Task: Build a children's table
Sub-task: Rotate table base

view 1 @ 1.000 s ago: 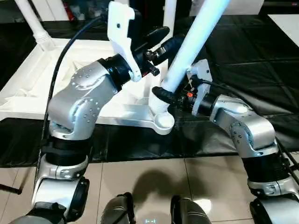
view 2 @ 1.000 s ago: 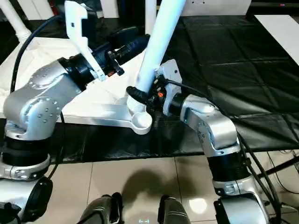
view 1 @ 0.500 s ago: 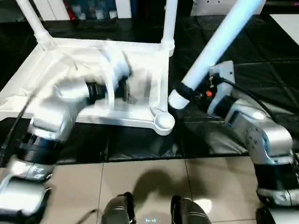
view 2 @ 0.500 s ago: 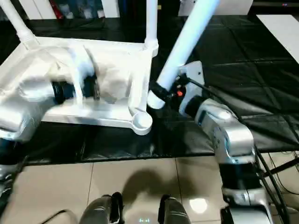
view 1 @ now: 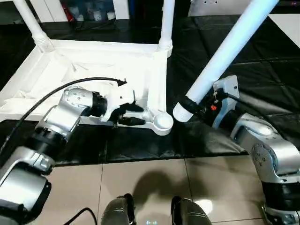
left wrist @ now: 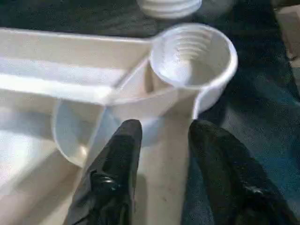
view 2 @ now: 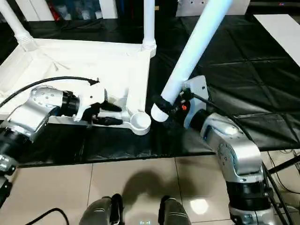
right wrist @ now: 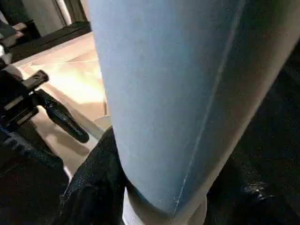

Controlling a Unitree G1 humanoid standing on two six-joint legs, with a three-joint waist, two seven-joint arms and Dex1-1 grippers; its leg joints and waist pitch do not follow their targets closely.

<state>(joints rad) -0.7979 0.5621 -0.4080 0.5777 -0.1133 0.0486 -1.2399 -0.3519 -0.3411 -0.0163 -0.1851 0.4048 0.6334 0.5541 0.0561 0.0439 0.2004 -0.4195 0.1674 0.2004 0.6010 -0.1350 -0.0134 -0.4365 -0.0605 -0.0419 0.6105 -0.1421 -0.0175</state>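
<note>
The children's table [view 1: 89,70] lies upside down, its ribbed underside facing up. Its near right corner socket [view 1: 163,122] stands bare, showing inner threads [left wrist: 192,56]. My left gripper [view 1: 135,115] sits low at the front rim just left of that socket, fingers [left wrist: 119,154] on either side of the rim wall and closed onto it. A loose white leg [view 1: 229,47] slants up to the right, with my right gripper [view 1: 191,104] shut on it near its threaded end [view 1: 180,112]. That end hangs just right of the socket, apart from it.
Two legs stand upright in the far corner sockets [view 1: 29,21] [view 1: 167,23]. The black-covered work table [view 1: 262,70] stretches to the right and behind. Tiled floor [view 1: 150,178] lies in front. A black cable [view 1: 47,101] arcs over my left forearm.
My left arm came down from beside the leg to the front rim by the socket. My right gripper carried the leg's lower end off the socket, to the right.
</note>
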